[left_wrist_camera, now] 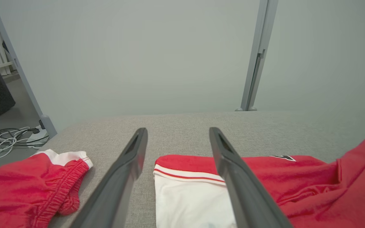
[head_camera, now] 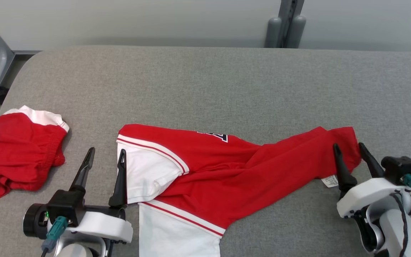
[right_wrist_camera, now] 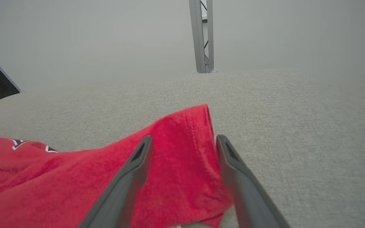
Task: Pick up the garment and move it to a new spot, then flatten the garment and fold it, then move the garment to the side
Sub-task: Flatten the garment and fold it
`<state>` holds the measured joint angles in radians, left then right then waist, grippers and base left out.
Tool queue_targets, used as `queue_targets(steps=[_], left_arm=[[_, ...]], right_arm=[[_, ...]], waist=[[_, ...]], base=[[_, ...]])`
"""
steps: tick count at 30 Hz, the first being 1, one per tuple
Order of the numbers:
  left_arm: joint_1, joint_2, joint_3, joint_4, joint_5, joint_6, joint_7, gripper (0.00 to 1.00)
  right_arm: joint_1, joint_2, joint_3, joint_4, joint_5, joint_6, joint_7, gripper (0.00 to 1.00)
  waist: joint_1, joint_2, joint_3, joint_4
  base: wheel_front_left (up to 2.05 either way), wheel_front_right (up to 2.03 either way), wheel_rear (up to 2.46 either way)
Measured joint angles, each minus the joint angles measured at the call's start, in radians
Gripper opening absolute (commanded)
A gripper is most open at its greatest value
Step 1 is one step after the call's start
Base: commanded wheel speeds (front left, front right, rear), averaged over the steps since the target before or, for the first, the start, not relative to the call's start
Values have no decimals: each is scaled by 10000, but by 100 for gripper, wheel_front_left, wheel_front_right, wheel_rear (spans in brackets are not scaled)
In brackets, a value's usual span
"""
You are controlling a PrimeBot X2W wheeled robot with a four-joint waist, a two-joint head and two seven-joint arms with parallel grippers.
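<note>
The white lower panel of the garment (head_camera: 177, 235) is running off the bottom edge of my head view, so I am not seeing where it ends. The rest of it is lying on the grey padded table (head_camera: 227, 82), near the front edge and a little right of centre. It is a red and white piece with striped trim, stretching out into a long red end towards my right. A dark and white emblem (head_camera: 214, 135) is showing on the upper fold, but folds are cutting it off and I am not managing to read it. A small white label (head_camera: 330, 181) is peeking out under the red end.

My right gripper (head_camera: 348, 145) is sitting over that red end with its jaws apart. In the right wrist view (right_wrist_camera: 184, 137) the cloth is lying between the two fingers, unpinched. Whether the fingers are touching the fabric, I cannot tell.

My left gripper (head_camera: 106, 150) is hovering above the garment's left edge, jaws also wide apart and gripping nothing. In the left wrist view (left_wrist_camera: 177, 129) its right finger is crossing over the white sleeve.

Further left, a second red garment (head_camera: 16, 153) is lying crumpled at the table's edge, partly cut off by the frame. A grey post (head_camera: 285, 25) is standing beyond the far edge.
</note>
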<state>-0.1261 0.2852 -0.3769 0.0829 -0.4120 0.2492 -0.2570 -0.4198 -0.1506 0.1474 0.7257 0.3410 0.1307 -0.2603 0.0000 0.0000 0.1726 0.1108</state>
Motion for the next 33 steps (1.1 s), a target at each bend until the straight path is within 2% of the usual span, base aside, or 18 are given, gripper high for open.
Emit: queue_targets(steps=[2,15,21,33], left_arm=[[240,31,104,-19,0,90,-4,100],[1665,176,405,-336,-104,525,-29,100],[2435,255,403,-562,-150,696,-27,100],[2734,280,234,-665,-215,775,138,100]], right_arm=[[808,98,-403,-993,-221,0,-12,100],[3787,677,-1072,-3969,-1097,0,38,100],[4768,823,-1216,-5340,-1367,0,679,100],[5296,955,-1373,-6410,-1540,0,1250,100]], waist=[[0,0,-210,-111],[0,0,-1357,-572],[0,0,-1967,-862],[0,1,-2168,-974]], base=[[0,0,0],[0,0,0],[0,0,0],[0,0,0]])
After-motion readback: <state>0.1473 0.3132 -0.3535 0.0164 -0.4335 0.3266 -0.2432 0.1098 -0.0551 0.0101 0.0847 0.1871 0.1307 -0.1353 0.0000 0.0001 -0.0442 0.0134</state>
